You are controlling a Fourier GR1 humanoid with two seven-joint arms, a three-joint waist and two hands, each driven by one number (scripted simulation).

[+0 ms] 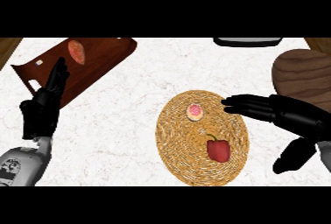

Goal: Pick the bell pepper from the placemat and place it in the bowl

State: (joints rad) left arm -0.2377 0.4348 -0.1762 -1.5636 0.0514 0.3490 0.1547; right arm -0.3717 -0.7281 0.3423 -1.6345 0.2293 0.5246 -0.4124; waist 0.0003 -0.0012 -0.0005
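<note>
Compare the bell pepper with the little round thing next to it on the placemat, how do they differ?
The bell pepper is solid red with a green stem; the round item is pale with a pink centre. The bell pepper is larger and elongated, the round item small and circular. Both rest on the woven placemat, untouched.

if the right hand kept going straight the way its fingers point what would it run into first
The right hand points left across the top of the woven placemat. First in line looks like the small pink donut, not the bell pepper, though the hand may be high enough to pass over it.

Single head cam, looks steeply down on counter (129,131); forearms enter from left and right sides; close range.
</note>
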